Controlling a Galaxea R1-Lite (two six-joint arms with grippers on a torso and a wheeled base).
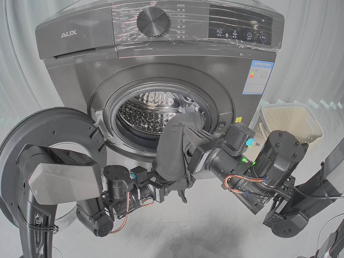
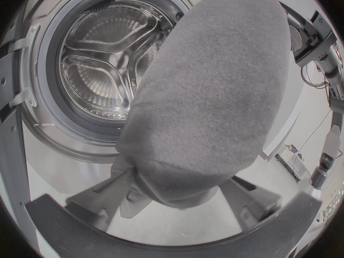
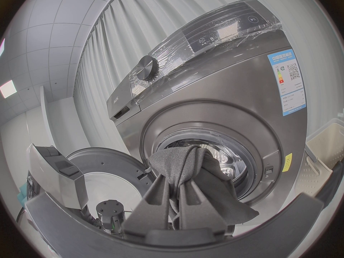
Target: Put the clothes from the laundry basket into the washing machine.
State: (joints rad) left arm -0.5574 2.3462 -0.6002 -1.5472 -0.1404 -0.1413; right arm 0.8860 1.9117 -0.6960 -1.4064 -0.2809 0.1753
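Washing machine: grey metal front-loading washing machine (image 1: 161,65), standing on the floor (image 1: 215,226), ready to receive. Counted: one.
Door: round dark grey porthole door (image 1: 53,126), swung wide open to the left side. Opening step judged done. Counted: one.
Drum: shiny perforated steel drum (image 1: 150,115), no clothes seen in the visible part. Loading judged not yet achieved. Counted: one.
Basket: cream perforated plastic laundry basket (image 1: 286,108), on the floor just beside the machine, on the right. Dark cloth seen hanging over the near edge; lower interior hidden behind the right arm (image 1: 243,165). Counted: one.
Garment: dark grey soft cloth garment (image 1: 175,147), out of the basket, upper end at the lip of the drum opening, lower end hanging outside in front of the machine. Judged mid-transfer, not yet inside. Counted: one.
Right hand: right hand (image 3: 175,183), held at the mouth of the opening, fingers (image 3: 150,205) clamped on the upper end of the garment. Counted: one.
Left hand: left hand (image 2: 175,183), low in front of the machine at the hanging end, fingers (image 2: 89,197) spread apart with cloth between; no pinch evident. Counted: one.
Remaining: carry the garment past the lip into the drum, then release. Further cloth at the basket still to load.
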